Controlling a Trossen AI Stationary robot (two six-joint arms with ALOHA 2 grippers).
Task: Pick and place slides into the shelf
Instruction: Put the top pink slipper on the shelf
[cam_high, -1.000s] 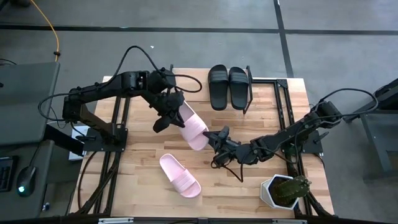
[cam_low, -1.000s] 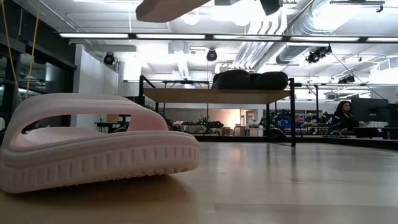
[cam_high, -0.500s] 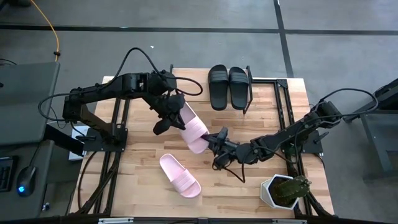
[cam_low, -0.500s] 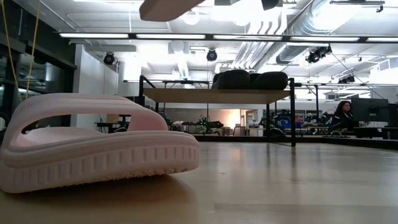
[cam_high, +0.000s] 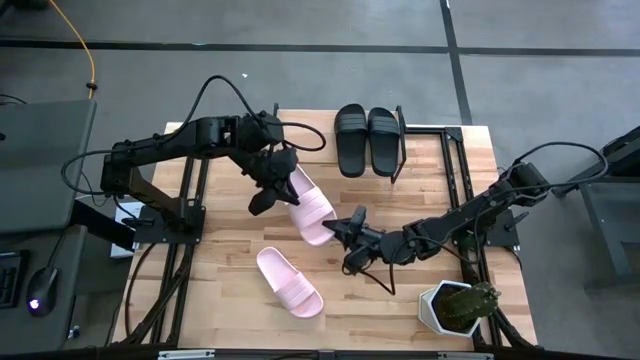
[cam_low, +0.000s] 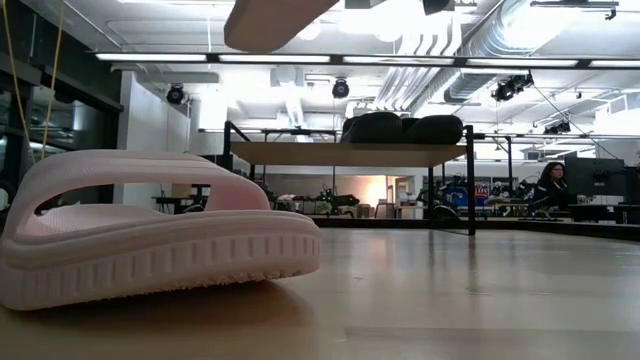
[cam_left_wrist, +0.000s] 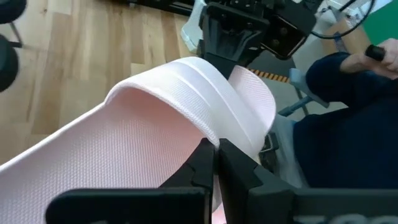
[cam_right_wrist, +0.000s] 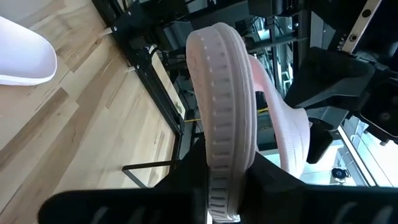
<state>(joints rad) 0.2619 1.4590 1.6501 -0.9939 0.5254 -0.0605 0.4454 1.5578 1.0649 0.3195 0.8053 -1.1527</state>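
A pale pink slide (cam_high: 310, 205) hangs in the air over the table's middle, between my two arms. My left gripper (cam_high: 283, 187) is shut on its far end and my right gripper (cam_high: 340, 228) is shut on its near end. Its underside (cam_low: 275, 15) shows at the top of the low view. The other pink slide (cam_high: 290, 282) lies sole down on the table near the front. Two black slides (cam_high: 368, 140) stand side by side on the shelf (cam_low: 350, 152) at the table's far edge. My left gripper pinches the pink slide at the strap's edge (cam_left_wrist: 208, 134) between its two fingers (cam_left_wrist: 233, 171), slanting down from the table's left. The slide is lifted clear. My right gripper pinches the slide's sole at its near end (cam_right_wrist: 224, 177), one finger (cam_right_wrist: 186, 171) on each flat face. It comes nearly level from the table's right, and the ribbed sole rim (cam_right_wrist: 217, 93) runs away from the fingers, edge-on.
A potted plant (cam_high: 460, 305) stands at the table's front right corner. Black frame rails (cam_high: 465, 190) run along the table's left and right sides. A person (cam_low: 550, 185) sits in the room behind, and a blue sleeve (cam_left_wrist: 348, 112) shows beyond the table.
My right gripper has rolled a little and its fingers have drawn in on the held pink slide's near end. The slide has turned slightly about its length in the air. The left arm and the things on the table have kept still.
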